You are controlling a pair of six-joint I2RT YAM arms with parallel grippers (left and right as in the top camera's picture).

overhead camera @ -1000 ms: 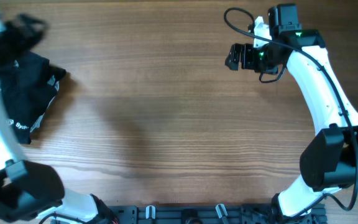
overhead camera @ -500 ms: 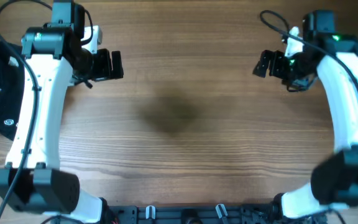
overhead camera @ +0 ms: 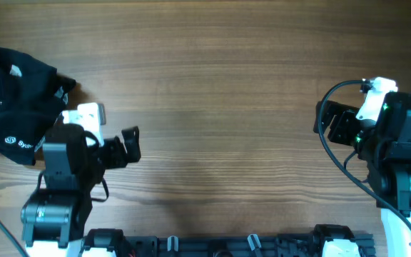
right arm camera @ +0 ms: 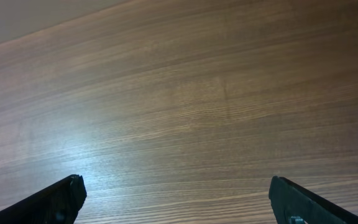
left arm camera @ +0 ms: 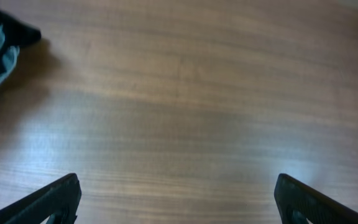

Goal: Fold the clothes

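Clothes (overhead camera: 16, 107) lie bunched, partly cut off at the frame edge; left hand (overhead camera: 131, 145) and right hand (overhead camera: 327, 123) gape empty.

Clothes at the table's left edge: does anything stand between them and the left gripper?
Nothing visible does. The clothes lie bunched at the left edge of the table; the left wrist view shows only bare wood between them and the open left gripper.

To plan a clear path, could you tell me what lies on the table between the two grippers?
Only bare wooden table lies between the left gripper and the right gripper, as the overhead view shows.
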